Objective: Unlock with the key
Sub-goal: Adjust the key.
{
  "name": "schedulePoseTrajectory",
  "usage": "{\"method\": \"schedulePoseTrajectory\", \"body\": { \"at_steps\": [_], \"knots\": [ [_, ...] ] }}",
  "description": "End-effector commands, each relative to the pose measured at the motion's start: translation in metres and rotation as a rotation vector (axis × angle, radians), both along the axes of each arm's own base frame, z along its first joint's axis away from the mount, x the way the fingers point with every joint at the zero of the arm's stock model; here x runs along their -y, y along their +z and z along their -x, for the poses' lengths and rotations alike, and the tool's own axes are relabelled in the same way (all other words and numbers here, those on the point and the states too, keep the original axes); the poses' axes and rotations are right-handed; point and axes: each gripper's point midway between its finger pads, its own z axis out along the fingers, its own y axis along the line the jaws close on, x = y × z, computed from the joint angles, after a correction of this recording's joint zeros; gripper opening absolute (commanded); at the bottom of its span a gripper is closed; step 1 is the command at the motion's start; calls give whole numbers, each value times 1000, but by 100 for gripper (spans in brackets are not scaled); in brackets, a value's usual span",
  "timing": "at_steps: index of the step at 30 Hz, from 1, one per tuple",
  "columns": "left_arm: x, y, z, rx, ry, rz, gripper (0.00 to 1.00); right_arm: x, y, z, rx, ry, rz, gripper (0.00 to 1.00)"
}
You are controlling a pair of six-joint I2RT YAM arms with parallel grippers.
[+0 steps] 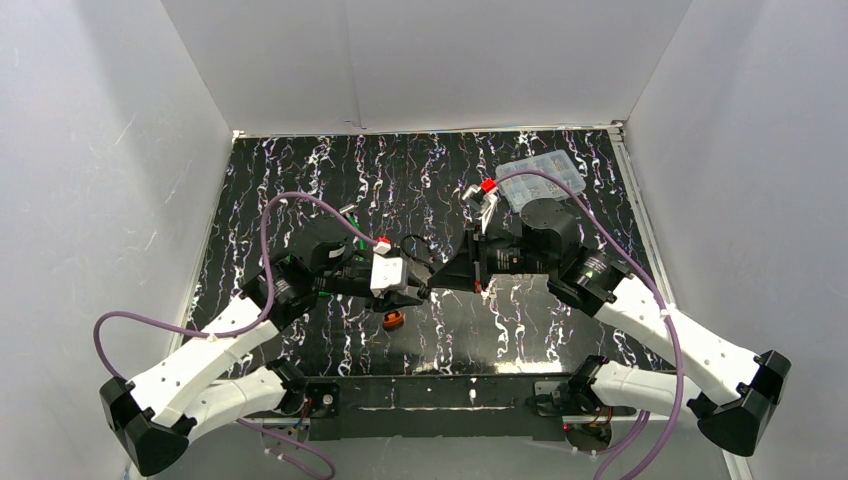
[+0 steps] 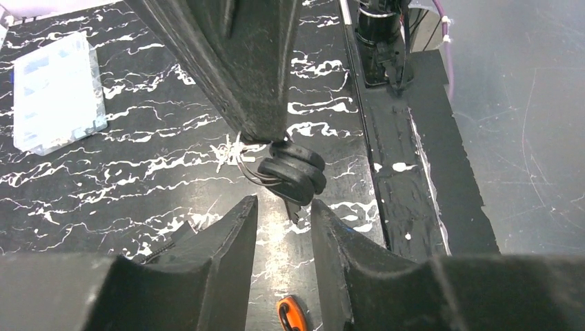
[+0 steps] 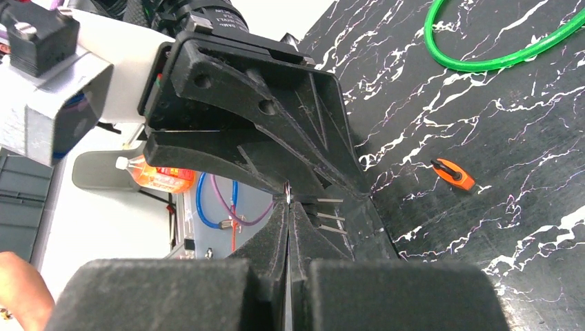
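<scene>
The right gripper (image 2: 261, 132), jaws shut on the key ring (image 2: 241, 157), hangs the keys (image 2: 293, 174) between the part-open jaws of the left gripper (image 2: 284, 219), likely for handover.

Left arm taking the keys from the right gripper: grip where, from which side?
Probably the black key heads, closing the left gripper across them along its present head-on line. The right gripper pinches the wire ring, so heads and blade hang free, pointing between the left fingers.
</scene>
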Motion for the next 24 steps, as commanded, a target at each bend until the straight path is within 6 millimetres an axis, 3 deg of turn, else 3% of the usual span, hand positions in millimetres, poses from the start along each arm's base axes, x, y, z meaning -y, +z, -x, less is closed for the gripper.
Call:
{"method": "schedulePoseTrajectory", "body": {
  "at_steps": [1,5,10,22,24],
  "knots": [
    [2,25,6,8,-12,53,34,-2,15,-4,47,-14,-51,1],
    [2,28,12,-8,-29,56,30,-1,14,-5,49,-24,-51,1],
    [-1,27,11,6,-19,47,2,0,13,-5,47,-29,-48,1],
    [-13,25,13,61,-20,-7,0,13,-3,0,43,-43,13,2],
    [-17,25,13,71,-10,-35,0,19,-10,0,50,-61,46,8]
  ]
}}
